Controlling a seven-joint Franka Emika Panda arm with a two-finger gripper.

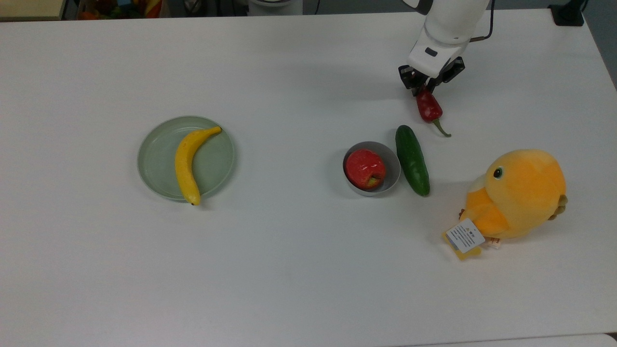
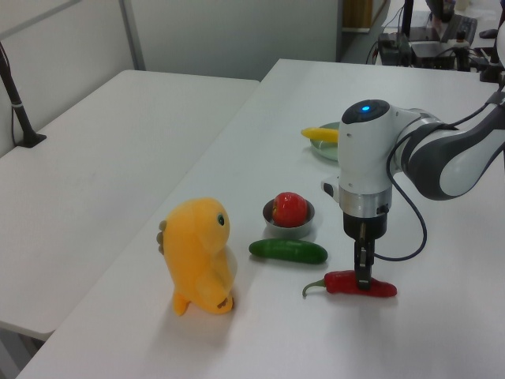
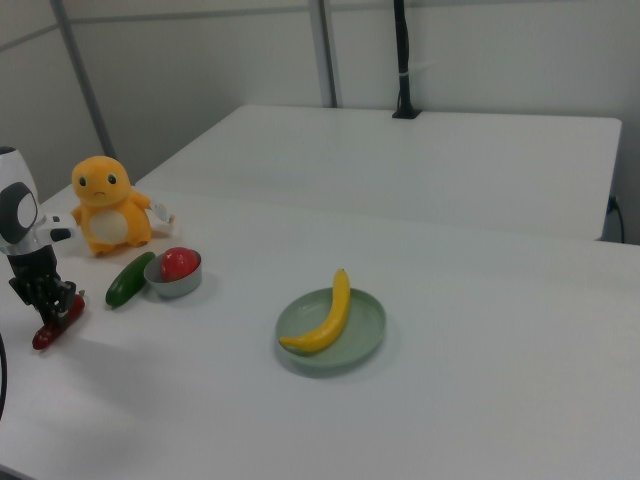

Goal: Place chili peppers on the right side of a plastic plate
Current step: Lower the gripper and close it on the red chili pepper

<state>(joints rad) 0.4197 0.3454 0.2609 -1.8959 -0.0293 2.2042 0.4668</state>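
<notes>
The white tabletop (image 1: 299,270) carries everything, and the job is in its early part. The round orange plush toy (image 1: 518,197) sits at the top view's right. Far across at the top view's left lies the pale green round plastic plate (image 1: 156,166), with a yellow banana (image 1: 188,161) lying along its middle; the table just to the plate's right in the top view is bare, so nothing has been delivered yet. Between them a dark green cucumber (image 1: 412,159) lies just beside a small grey bowl (image 1: 393,176) holding a red apple (image 1: 365,168). The white arm's black two-finger gripper (image 1: 424,86) is clamped on the dark red, glossy chili pepper (image 1: 429,107) around its middle, the green stem pointing toward the plush toy. In the left view the pepper (image 2: 359,284) seems barely raised off the table, if at all. The grasp looks done; the carry to the plate and the release beside it remain.
</notes>
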